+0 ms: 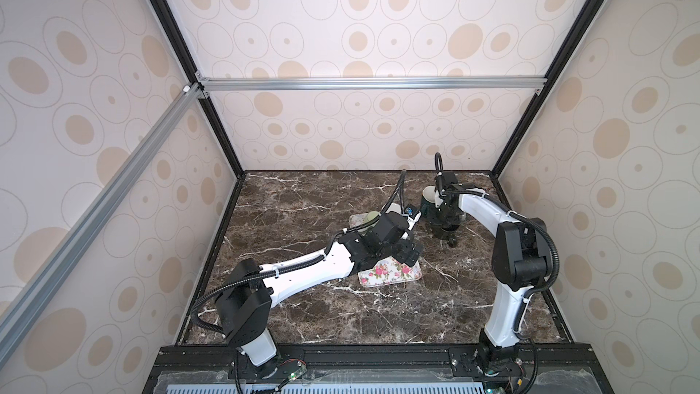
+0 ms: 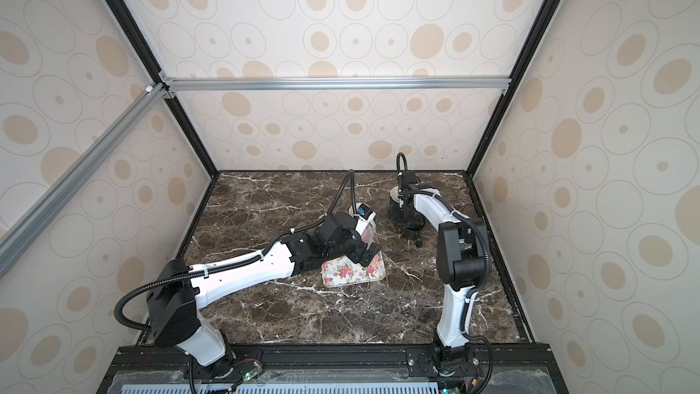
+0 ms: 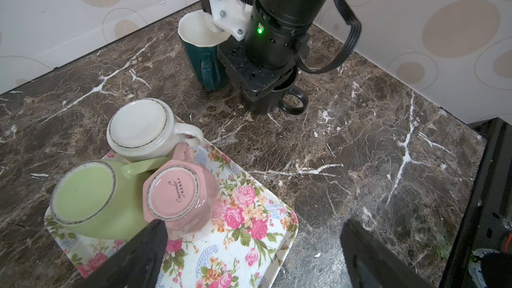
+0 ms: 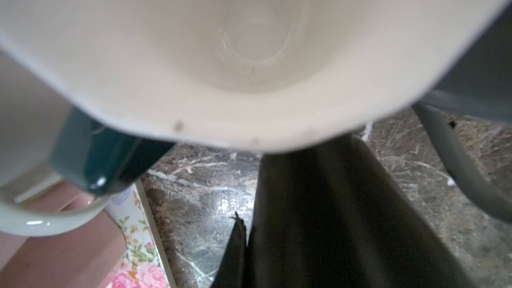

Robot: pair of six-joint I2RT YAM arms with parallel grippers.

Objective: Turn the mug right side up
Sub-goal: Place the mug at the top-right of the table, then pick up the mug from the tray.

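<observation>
A black mug (image 3: 291, 101) stands upright on the marble table (image 3: 360, 148), handle out to the side; both top views show it (image 1: 449, 234) (image 2: 413, 234). My right gripper (image 4: 249, 231) points straight down onto its rim and is shut on the mug's wall (image 4: 318, 217), a thin finger (image 4: 238, 239) pressed against it. My left gripper (image 3: 255, 247) hangs open over the near end of the floral tray (image 3: 249, 245), beside an upside-down pink mug (image 3: 177, 195) and holding nothing.
On the tray, a white mug (image 3: 138, 128) and a green mug (image 3: 86, 195) also stand upside down. An upright teal mug (image 3: 199, 51) with a white inside stands right behind the black mug. The back wall is close behind.
</observation>
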